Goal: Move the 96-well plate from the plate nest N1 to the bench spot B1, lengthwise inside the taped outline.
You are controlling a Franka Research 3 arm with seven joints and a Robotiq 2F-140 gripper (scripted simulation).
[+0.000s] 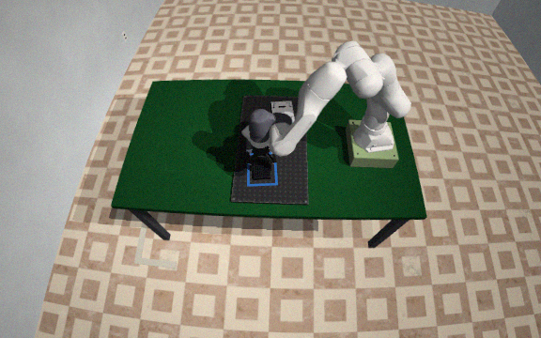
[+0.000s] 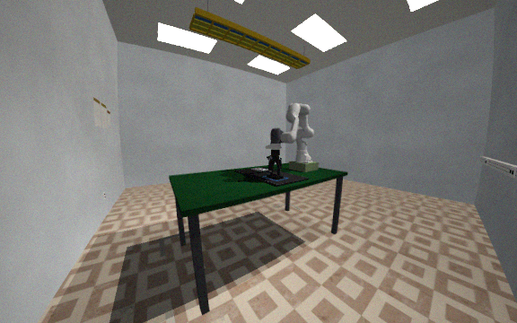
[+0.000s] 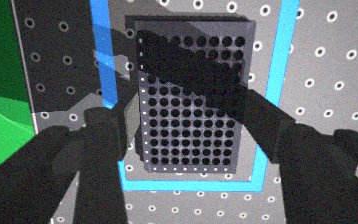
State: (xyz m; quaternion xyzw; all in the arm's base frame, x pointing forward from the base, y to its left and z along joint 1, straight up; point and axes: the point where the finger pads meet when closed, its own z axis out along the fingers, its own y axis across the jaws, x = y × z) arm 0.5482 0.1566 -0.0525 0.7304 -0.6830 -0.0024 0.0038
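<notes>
The dark 96-well plate [image 3: 192, 97] lies lengthwise inside the blue taped outline [image 3: 190, 184] on the perforated dark board. It also shows in the top view [image 1: 261, 172], within the outline [image 1: 262, 183]. My gripper [image 3: 191, 103] hangs straight over it, with one dark finger against each long side of the plate, so it is shut on the plate. I cannot tell whether the plate rests on the board or hangs just above it. The gripper also shows in the top view [image 1: 260, 157] and in the exterior view [image 2: 276, 170]. The light plate nest [image 1: 283, 110] stands empty behind the arm.
The dark perforated board [image 1: 270, 155] lies on the green table [image 1: 181, 150]. The robot's base sits on a pale green block [image 1: 373, 145] at the right. The bent arm [image 1: 313, 103] reaches over the nest and the board.
</notes>
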